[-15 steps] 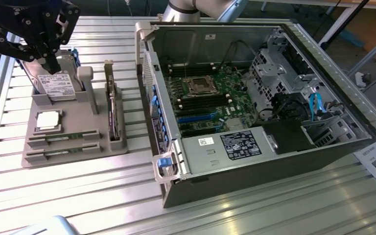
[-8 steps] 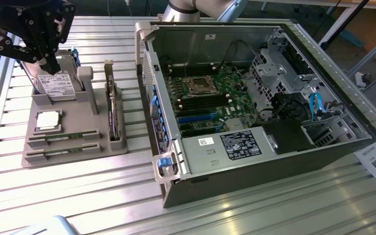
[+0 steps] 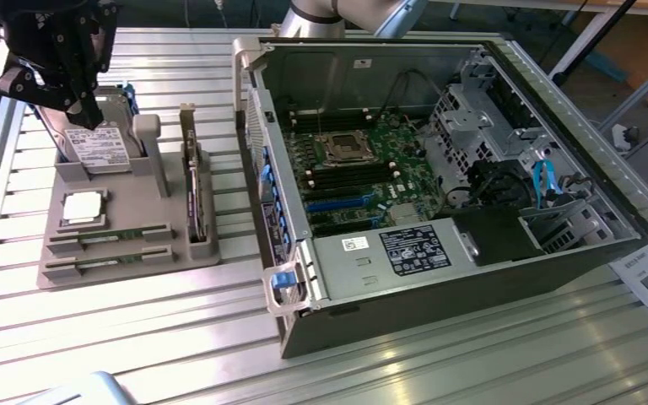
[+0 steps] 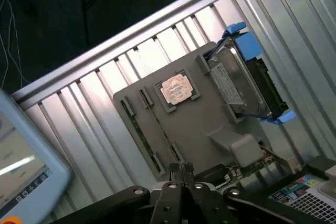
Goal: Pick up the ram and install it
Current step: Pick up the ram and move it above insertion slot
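Hand (image 4: 181, 169) closed up, empty, over tray (image 3: 144, 211), ram (image 3: 108, 237) in slot, HDD (image 3: 99, 148) label unreadable

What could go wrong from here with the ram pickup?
1. The tool is shut and hangs by the hard drive, away from the ram. Descending like that could strike parts rather than grip.
2. The upright expansion card stands between the ram slots and the open case. A carried stick could clip it.
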### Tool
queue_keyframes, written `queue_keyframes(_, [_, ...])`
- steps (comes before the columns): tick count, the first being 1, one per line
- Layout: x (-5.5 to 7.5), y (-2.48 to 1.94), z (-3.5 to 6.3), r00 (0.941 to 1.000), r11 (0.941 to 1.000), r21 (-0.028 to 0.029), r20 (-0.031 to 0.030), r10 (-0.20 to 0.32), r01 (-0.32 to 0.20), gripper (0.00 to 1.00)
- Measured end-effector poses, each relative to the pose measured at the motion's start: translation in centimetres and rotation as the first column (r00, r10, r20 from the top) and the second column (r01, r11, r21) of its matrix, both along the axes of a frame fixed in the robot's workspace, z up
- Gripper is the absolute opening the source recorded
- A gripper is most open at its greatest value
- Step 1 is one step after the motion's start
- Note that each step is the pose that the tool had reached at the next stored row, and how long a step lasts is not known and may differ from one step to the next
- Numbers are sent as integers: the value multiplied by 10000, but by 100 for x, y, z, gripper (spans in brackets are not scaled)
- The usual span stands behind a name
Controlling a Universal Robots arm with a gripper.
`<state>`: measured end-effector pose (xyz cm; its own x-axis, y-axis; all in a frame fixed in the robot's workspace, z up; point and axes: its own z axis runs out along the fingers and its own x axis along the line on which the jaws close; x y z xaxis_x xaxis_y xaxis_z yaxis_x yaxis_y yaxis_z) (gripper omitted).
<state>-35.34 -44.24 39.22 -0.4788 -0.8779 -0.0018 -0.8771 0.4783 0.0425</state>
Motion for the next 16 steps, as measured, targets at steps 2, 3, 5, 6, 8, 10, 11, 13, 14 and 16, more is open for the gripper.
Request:
queue_keyframes(2, [0,0,0,9980,9980,0,0,626,-626,10])
queue_keyframes(3, [0,0,-1,9953,9953,0,0,969,-969,10])
queue_keyframes(5, [0,0,-1,9901,9901,1,1,1406,-1406,10])
queue_keyframes(6, [0,0,-1,9869,9869,1,1,1611,-1611,10])
queue_keyframes(8, [0,0,-1,9805,9805,0,0,1965,-1965,10])
queue_keyframes(10, [0,0,-1,9715,9715,0,1,2369,-2369,10])
queue_keyframes(11, [0,0,-2,9667,9667,0,1,2559,-2559,10])
queue_keyframes(13, [0,0,-2,9541,9541,0,0,2993,-2993,10])
queue_keyframes(14, [0,0,-2,9488,9488,0,1,3160,-3160,10])
queue_keyframes(16, [0,0,-2,9264,9264,0,0,3764,-3764,10])
